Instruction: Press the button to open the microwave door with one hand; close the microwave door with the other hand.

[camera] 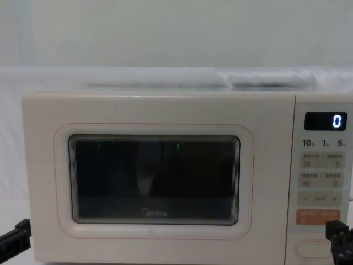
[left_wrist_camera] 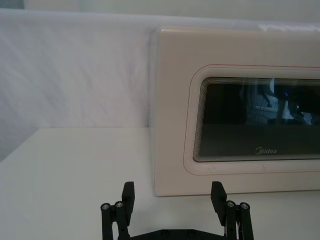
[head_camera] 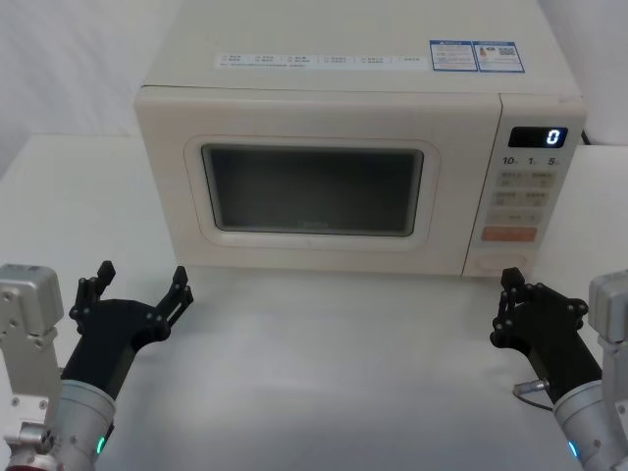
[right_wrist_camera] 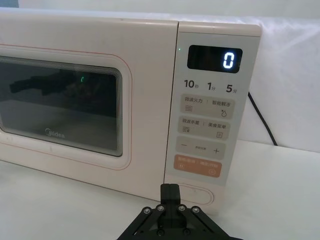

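Left gripper: your black blocky left gripper (head_camera: 140, 278) hovers low over the white table (head_camera: 324, 373), near the front left corner of the microwave and short of it, its two fingers (left_wrist_camera: 129, 196) spread wide apart and holding nothing.

Right gripper: your black blocky right gripper (head_camera: 510, 284) sits just in front of the control panel's bottom edge; its fingertips are pressed together into a single point (right_wrist_camera: 169, 192), gripping nothing. In the right wrist view that point lines up with the button but I cannot tell whether it touches.

Button: the large plain cream rounded-oblong push button (right_wrist_camera: 195, 194) lies at the very bottom of the panel, directly under the orange rectangular button (right_wrist_camera: 198, 166).

Door: the wide cream-white microwave door (head_camera: 314, 186), with its dark rounded glass window, thin pink outline and grey "Midea" logo (camera: 154, 212), sits flush with the cabinet, closed.

Panel: to the door's right, you see the small beige squarish buttons (right_wrist_camera: 208, 107) stacked above the orange one, and a black display (right_wrist_camera: 214, 59) at the top showing a lit "0".

Beyond: a black power cable (right_wrist_camera: 261, 118) trails down behind the microwave's right side, against a white cloth backdrop (left_wrist_camera: 75, 75).
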{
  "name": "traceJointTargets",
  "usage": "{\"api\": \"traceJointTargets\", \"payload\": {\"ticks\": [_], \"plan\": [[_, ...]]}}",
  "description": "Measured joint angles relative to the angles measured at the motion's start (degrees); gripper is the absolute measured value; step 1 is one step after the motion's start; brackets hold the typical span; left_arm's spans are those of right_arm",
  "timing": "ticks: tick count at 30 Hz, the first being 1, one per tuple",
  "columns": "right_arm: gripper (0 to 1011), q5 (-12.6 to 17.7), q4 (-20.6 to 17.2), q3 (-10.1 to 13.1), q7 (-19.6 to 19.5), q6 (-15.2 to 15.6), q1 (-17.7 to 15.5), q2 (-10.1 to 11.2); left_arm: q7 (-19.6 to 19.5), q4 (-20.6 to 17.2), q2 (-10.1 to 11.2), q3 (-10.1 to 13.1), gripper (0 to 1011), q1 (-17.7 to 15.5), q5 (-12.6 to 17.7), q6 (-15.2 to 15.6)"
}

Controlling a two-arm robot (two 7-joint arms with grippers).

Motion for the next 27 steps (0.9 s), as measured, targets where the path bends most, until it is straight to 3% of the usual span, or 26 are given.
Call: {"api": "traceJointTargets", "payload": {"ticks": [21, 27], "plan": [[0, -0.01, -0.01, 0.04, 0.06, 0.01, 0.01, -0.04, 0.0, 0.0, 0.0, 0.0, 1001, 0.0, 0.0, 0.0], [0, -0.45, -0.72, 0.59, 1.58, 0.96, 0.14, -0.78, 0.0, 0.0, 0.0, 0.0, 1001, 0.0, 0.0, 0.0]]}}
